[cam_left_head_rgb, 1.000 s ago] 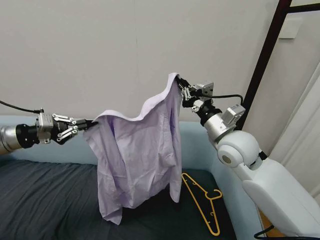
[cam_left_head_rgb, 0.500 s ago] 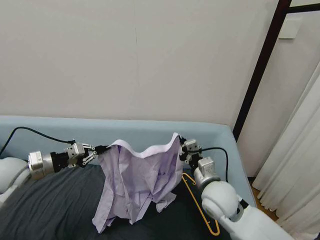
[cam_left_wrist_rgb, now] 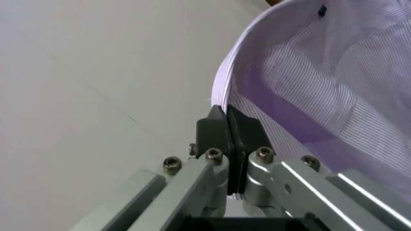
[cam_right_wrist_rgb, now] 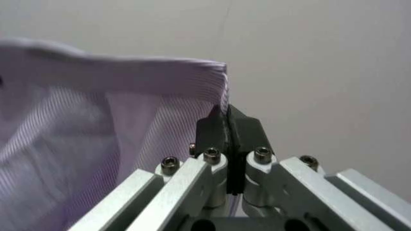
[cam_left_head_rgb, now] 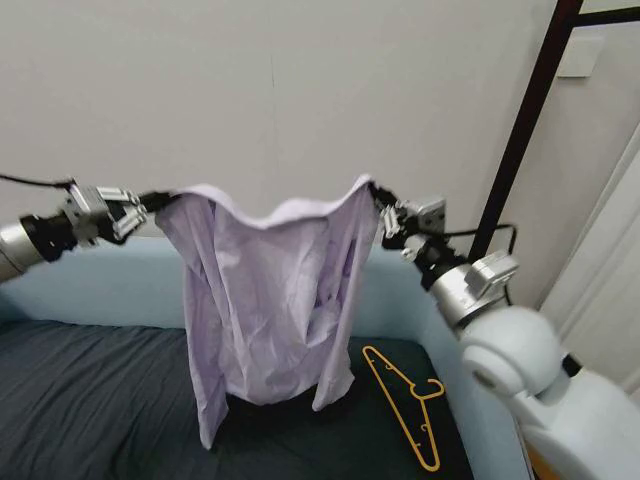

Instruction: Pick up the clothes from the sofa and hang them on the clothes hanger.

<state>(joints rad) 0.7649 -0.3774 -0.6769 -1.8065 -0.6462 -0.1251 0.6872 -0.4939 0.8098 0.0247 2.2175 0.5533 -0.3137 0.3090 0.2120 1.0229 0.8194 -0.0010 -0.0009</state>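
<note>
Two corners stay pinched tight: left gripper (cam_left_head_rgb: 153,201) and right gripper (cam_left_head_rgb: 379,194) now hold the shirt (cam_left_head_rgb: 270,290) high above the sofa (cam_left_head_rgb: 80,385) again, spread for hanging.

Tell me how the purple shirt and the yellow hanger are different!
The shirt hangs from the left hand and right hand; the hanger lies untouched on the sofa. The shirt is pale purple cloth, wide and crumpled; the hanger is a thin yellow frame. Both are at the sofa.
</note>
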